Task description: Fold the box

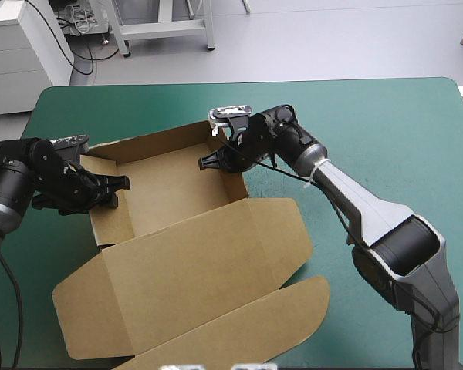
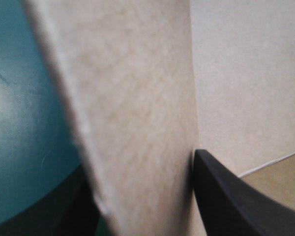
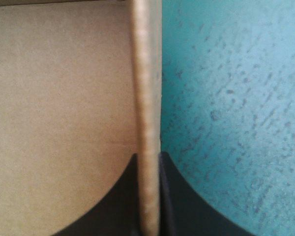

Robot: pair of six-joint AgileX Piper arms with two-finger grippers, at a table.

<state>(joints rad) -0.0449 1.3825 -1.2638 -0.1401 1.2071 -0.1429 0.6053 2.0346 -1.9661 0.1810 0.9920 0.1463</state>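
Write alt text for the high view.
Brown box, an open tray with lid flat, on a teal-green table. The left pincer is open around its left wall, the right pincer clamps its right wall.

The box (image 1: 189, 254) forms an open tray, its lid flat.
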